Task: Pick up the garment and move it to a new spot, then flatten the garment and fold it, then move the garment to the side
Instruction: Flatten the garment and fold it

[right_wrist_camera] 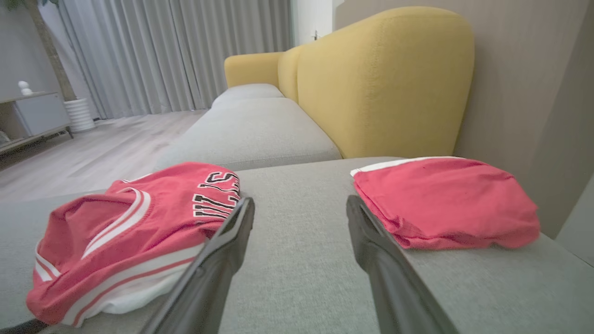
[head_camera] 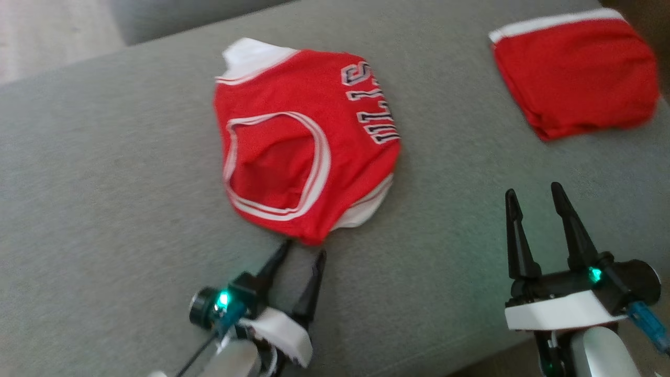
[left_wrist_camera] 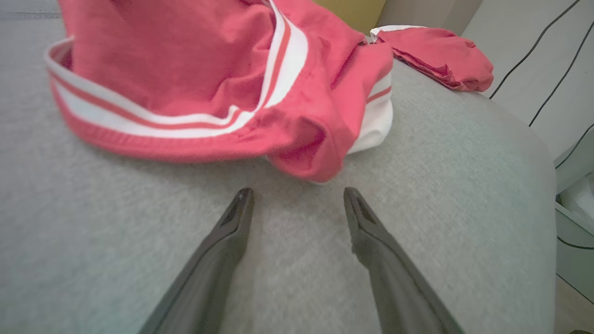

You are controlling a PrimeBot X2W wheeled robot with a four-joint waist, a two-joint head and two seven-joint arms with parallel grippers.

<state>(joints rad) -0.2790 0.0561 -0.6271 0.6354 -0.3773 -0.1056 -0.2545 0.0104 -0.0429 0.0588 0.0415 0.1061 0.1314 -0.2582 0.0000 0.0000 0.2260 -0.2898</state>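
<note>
Two tools, both released: left tool (head_camera: 303, 248) just short of the crumpled red jersey (head_camera: 303, 146) on the sofa seat (head_camera: 104, 183), right tool (head_camera: 533, 189) well apart. Closing here would likely pinch the seat and miss the jersey.

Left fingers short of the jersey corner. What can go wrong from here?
1. The left gripper stands open just short of the jersey, at its bunched corner: closing now may pinch cushion, not cloth.
2. That corner is layered, so a grasp may catch one layer only.
3. A rightward carry may disturb the folded red garment.
</note>
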